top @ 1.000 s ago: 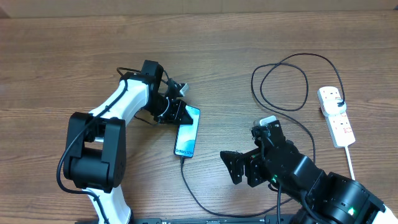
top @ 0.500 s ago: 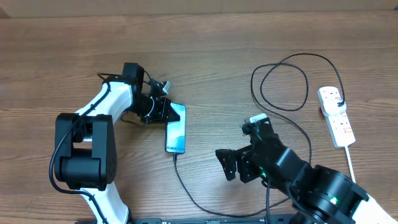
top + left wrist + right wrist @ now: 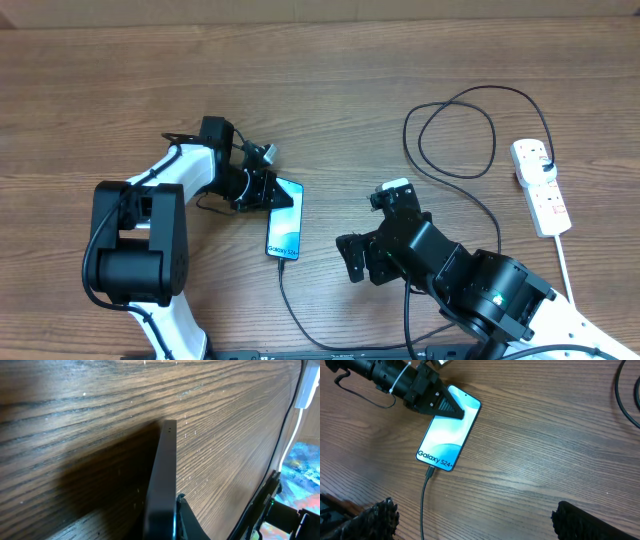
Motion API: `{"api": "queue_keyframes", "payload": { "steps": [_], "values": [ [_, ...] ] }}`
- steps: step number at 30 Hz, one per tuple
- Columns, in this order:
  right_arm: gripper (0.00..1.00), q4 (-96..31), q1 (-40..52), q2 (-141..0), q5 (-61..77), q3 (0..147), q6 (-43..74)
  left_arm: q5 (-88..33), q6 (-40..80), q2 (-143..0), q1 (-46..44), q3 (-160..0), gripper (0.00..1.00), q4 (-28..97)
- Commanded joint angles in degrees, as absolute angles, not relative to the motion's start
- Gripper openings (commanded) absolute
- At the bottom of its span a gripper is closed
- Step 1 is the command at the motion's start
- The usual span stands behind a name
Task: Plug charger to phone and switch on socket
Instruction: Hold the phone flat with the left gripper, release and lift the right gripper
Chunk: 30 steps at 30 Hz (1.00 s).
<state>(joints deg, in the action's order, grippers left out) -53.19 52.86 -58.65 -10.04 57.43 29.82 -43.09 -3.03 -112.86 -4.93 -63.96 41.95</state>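
The phone (image 3: 285, 222) is held tilted over the wooden table with its light blue screen up and the "Galaxy S24+" text at its near end. My left gripper (image 3: 270, 190) is shut on its far end; in the left wrist view I see the phone (image 3: 162, 480) edge-on between the fingers (image 3: 189, 521). The charger (image 3: 300, 310), a thin black cable, meets the phone's near end with its tip (image 3: 430, 473) and runs off toward the front edge. My right gripper (image 3: 480, 522) hangs open just right of the phone, with nothing in it. The white socket (image 3: 541, 186) lies at the far right.
A loop of the black cable (image 3: 455, 130) lies at the back right and leads to a plug in the socket. The socket's thick white cord (image 3: 565, 262) runs toward the front edge. Bare wood surrounds the phone.
The left gripper has carried the phone leftward and lowered it toward the table, with the cable end trailing along. The right gripper, still open, has shifted left toward the phone.
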Motion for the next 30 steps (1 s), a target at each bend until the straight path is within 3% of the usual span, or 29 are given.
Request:
{"api": "queue_keyframes", "payload": {
  "steps": [1,21,30],
  "values": [
    [1.00,-52.82,52.60,-58.43,-10.44,58.96,30.30,-41.34,-4.91,-112.49,-5.21,-62.92,0.05,40.53],
    [1.00,-52.82,52.60,-58.43,-10.44,58.96,30.26,-38.33,8.36,-112.51,-4.73,-60.84,0.04,34.98],
    [1.00,-52.82,52.60,-58.43,-10.44,58.96,30.26,-35.38,8.23,-112.51,-4.73,-60.84,0.18,37.10]
  ]
}}
